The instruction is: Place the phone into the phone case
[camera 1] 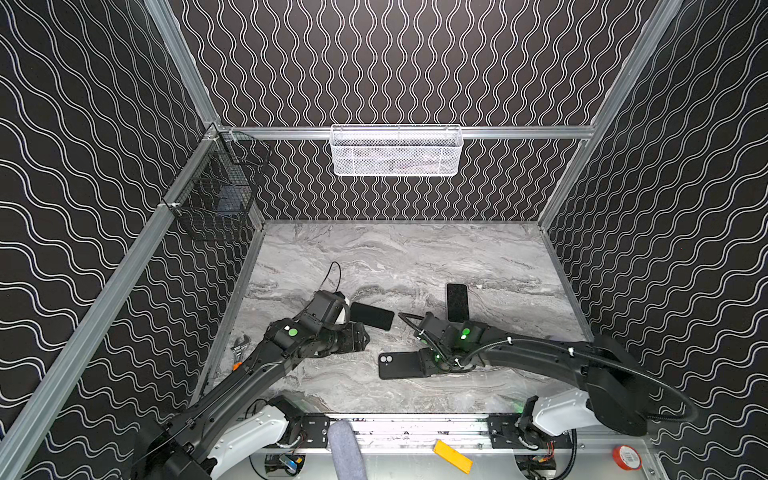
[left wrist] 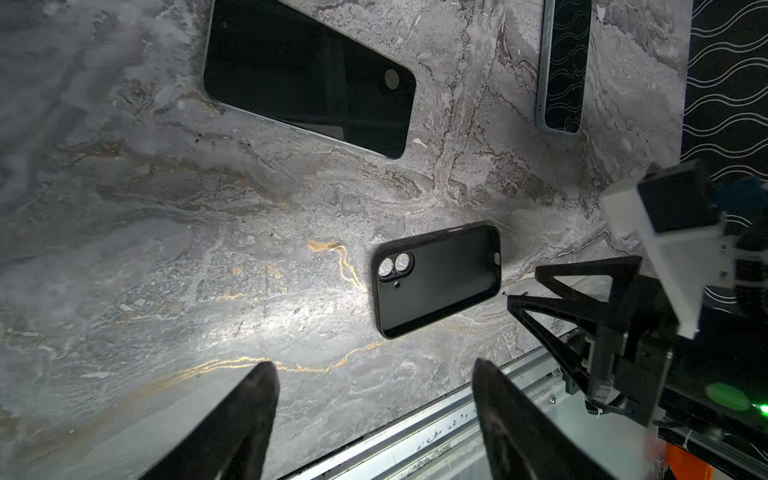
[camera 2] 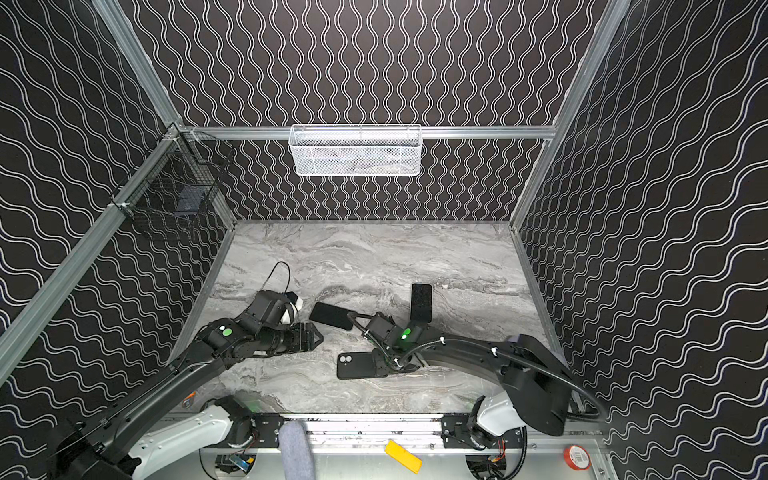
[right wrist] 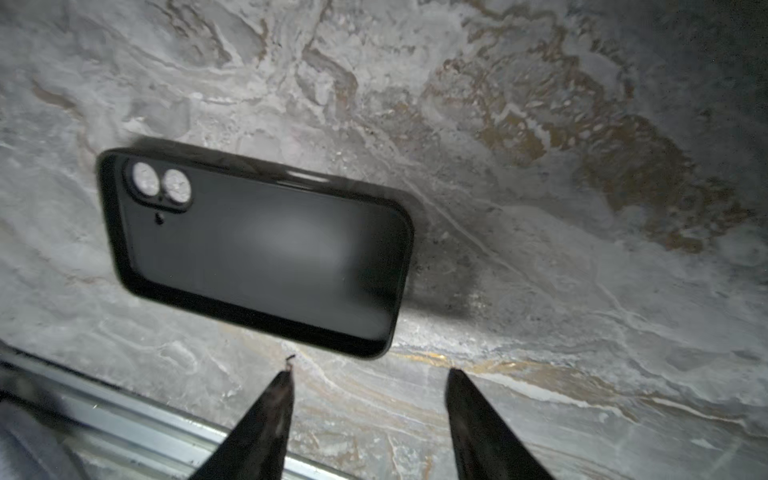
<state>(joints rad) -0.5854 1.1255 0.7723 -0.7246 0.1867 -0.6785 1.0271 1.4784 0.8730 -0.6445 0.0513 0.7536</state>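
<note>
Case (camera 1: 400,368): empty, near centre
Left phone (camera 1: 372,316), right phone (camera 1: 457,302): flat beyond case
White basket (camera 1: 397,160): contents unclear
Black basket (camera 1: 199,224): dark item inside
Left gripper (left wrist: 372,365): spread, empty
Right gripper (right wrist: 370,372): spread, empty, at case
Wrist views: left shows phones, right only case

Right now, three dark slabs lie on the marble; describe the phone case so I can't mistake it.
On the marble table, look toward the front metal rail. The phone case lies there, by the right claw. Unlike the slanted phone and the far phone behind it, it has a raised rim and two round holes at one end.
</note>
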